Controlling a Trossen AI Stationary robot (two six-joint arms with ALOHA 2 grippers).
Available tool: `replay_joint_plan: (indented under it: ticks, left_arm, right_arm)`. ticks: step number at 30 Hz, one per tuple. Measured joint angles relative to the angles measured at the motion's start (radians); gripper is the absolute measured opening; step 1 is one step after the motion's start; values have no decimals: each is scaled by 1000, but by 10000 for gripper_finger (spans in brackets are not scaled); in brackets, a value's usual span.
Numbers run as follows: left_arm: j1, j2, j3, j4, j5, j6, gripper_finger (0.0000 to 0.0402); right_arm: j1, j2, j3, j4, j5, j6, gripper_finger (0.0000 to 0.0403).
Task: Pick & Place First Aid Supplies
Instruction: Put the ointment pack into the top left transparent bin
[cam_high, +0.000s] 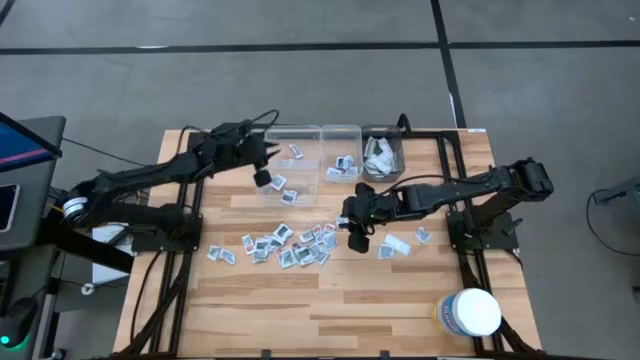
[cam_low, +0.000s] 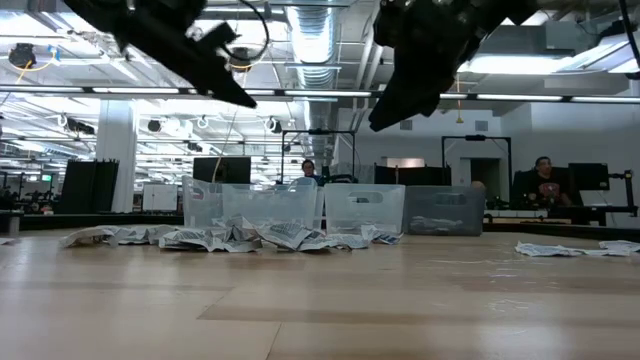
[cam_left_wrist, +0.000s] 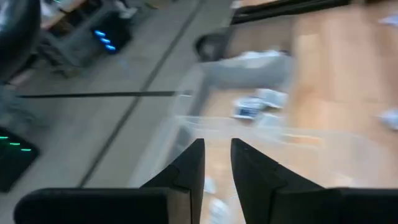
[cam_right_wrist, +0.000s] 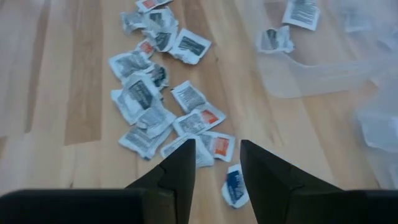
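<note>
We find the left gripper (cam_high: 262, 177) over the left of three bins (cam_high: 290, 160) at the bench's far edge, jaws narrowly parted, empty, probably just after a drop. Mid-bench, the packets (cam_high: 285, 245), some twenty-odd, lie loose. The right gripper (cam_high: 356, 238), part open and empty, hangs above them to pick
</note>
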Motion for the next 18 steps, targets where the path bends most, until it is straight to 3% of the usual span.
replay_joint_plan:
  ticks: [7,14,18]
  left_arm:
    - [-186,-188,0,-340,0,-292,78]
    - [-370,-191,-14,-548,1,-598,78]
    - [-476,-181,-54,-671,61,-776,78]
  right_arm:
    - [-34,0,0,3,-1,-6,120]
    - [-39,0,0,6,-1,-68,120]
    - [-37,0,0,5,-1,-81,120]
